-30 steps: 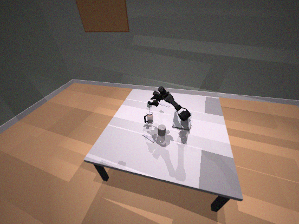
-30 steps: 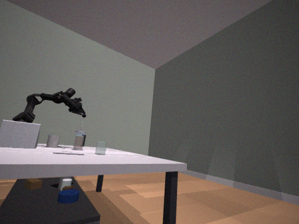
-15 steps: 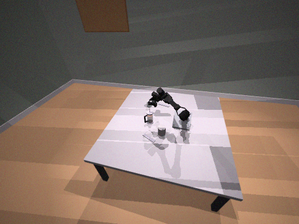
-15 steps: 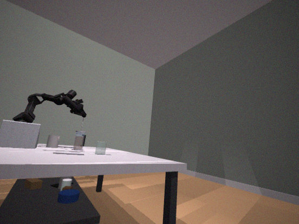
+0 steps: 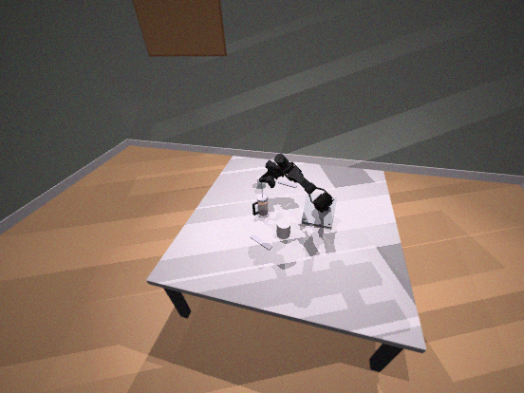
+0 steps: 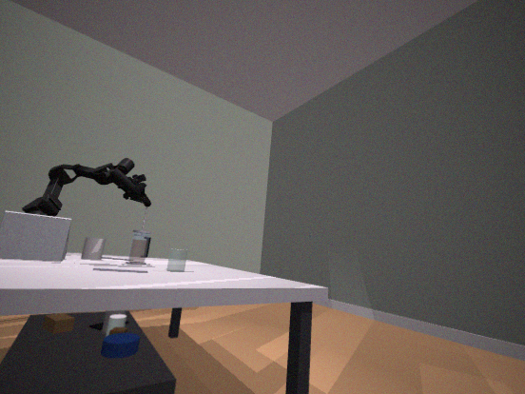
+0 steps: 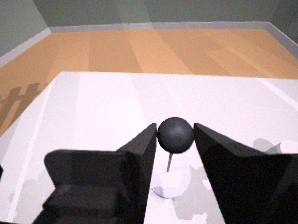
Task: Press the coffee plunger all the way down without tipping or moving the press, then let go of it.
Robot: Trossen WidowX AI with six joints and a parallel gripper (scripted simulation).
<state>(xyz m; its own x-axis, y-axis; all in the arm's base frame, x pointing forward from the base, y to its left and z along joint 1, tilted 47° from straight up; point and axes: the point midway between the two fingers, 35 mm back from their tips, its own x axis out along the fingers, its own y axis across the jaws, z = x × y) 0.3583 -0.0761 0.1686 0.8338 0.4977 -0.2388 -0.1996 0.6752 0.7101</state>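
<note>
The coffee press [image 5: 262, 209] [image 6: 139, 248] stands upright on the white table, with a dark handle [image 5: 254, 208] at its side. Its thin plunger rod [image 5: 262, 190] [image 6: 145, 220] [image 7: 169, 162] rises well above the lid [image 7: 171, 184], so the plunger is up. My gripper [image 5: 261, 180] [image 6: 147, 204] [image 7: 174, 127] is shut on the round black plunger knob [image 7: 175, 142], with one fingertip touching each side of it. The fingers hide the knob in the top and exterior views. The lower part of the press is hidden in the wrist view.
A grey cup [image 5: 283, 231] [image 6: 93, 248] stands between the press and the arm's base block [image 6: 35, 236]. A clear greenish glass [image 6: 177, 261] stands right of the press in the exterior view. Thin flat strips [image 5: 261, 242] [image 5: 288, 184] lie on the table.
</note>
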